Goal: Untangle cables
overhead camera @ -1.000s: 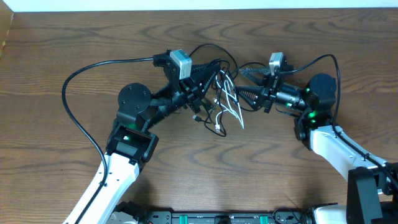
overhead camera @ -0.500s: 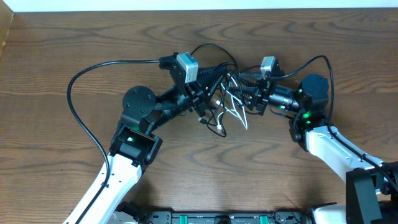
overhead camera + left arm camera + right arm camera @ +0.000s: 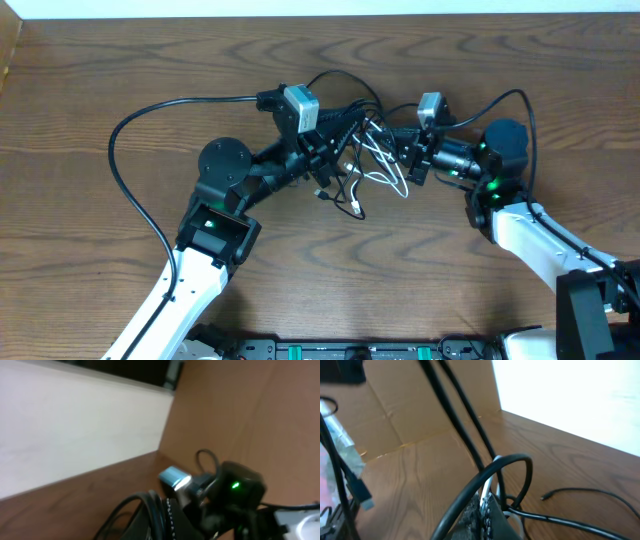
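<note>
The cables [image 3: 362,168] form a tangle lifted between my two grippers near the table's middle, mostly black cords with one white cable [image 3: 388,176] looping through. My left gripper [image 3: 335,150] is shut on a bundle of black cables [image 3: 155,509], which run past its fingers [image 3: 170,514] at the bottom of the left wrist view. My right gripper [image 3: 407,160] is shut on the white cable [image 3: 487,487], pinched between its fingers [image 3: 470,515]. A black cable [image 3: 515,460] loops over those fingers.
A thick black arm wire [image 3: 118,165] arcs out to the left of the left arm. A loose black cord end [image 3: 546,496] lies on the wood behind the left gripper. Cardboard [image 3: 395,410] stands at the table's left side, with a white wall [image 3: 320,8] along the far edge.
My right gripper moved left into the tangle and closed on the white cable. The left arm shifted slightly right early on, still gripping the black cables.
</note>
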